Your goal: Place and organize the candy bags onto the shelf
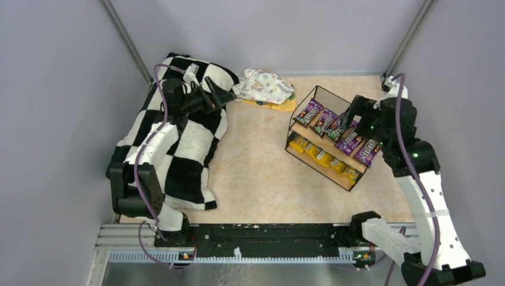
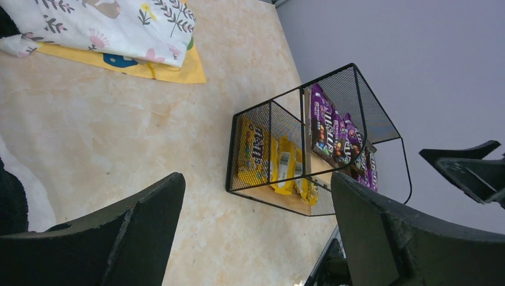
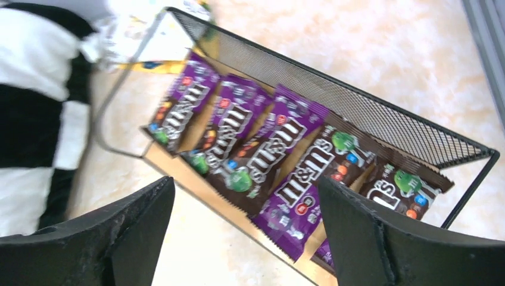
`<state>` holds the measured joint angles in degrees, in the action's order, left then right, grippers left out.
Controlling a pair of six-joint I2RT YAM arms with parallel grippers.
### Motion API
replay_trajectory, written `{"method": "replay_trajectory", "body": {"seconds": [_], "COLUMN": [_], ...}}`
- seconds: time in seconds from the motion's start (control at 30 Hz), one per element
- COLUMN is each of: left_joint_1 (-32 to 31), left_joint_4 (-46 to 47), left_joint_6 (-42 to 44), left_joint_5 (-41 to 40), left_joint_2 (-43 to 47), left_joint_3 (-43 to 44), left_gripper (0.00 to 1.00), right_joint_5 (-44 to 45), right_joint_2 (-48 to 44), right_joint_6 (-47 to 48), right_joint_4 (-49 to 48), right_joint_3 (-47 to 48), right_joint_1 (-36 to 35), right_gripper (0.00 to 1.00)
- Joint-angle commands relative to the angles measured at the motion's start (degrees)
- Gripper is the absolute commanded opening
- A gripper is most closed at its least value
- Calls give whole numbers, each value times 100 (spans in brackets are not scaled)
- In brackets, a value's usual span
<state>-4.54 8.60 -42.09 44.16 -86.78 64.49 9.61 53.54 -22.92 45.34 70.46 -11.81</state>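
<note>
The shelf, a black wire rack with wooden boards, stands right of centre. Several purple candy bags lie in a row on its upper board, and several yellow candy bags on the lower one. In the right wrist view the purple candy bags fill the upper board of the shelf. My right gripper hovers just above that purple row, open, nothing between its fingers. My left gripper is open and empty over the checkered blanket, far from the shelf.
A black-and-white checkered blanket covers the table's left side. A white floral cloth bundle lies on a flat yellow sheet at the back centre. Grey walls enclose the table.
</note>
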Motion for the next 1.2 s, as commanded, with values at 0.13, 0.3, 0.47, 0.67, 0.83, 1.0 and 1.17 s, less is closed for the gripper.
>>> {"method": "replay_trajectory", "body": {"seconds": [0.13,0.3,0.47,0.67,0.83,1.0,1.17], "left_joint_1": [-98,-292,-480,-644,-654,-654,-654], "left_joint_4": [110,42,426,294,37,82,131], "left_joint_6": [442,995,1285,1724,1404,1126,1079], "left_joint_5": [-12,-156,-202,-278,-582,-1015,-1304], "left_joint_2": [459,958,1750,2594,3222,4095,4671], "left_joint_3": [169,243,59,347,887,1004,1041], "left_gripper": [98,98,98,98,98,98,98], "right_joint_5": [-1318,-1229,-1355,-1247,-1145,-991,-712], "right_joint_2": [-977,-1020,-1300,-1864,-2021,-2373,-2479], "right_joint_6": [373,280,389,710,927,1099,1309], "right_joint_4": [-754,-526,-653,-734,-477,-555,-473], "right_joint_3": [737,1280,1611,1895,2212,1988,1979], "right_joint_1": [28,30,30,30,30,26,31], "right_gripper": [99,99,99,99,99,99,99]}}
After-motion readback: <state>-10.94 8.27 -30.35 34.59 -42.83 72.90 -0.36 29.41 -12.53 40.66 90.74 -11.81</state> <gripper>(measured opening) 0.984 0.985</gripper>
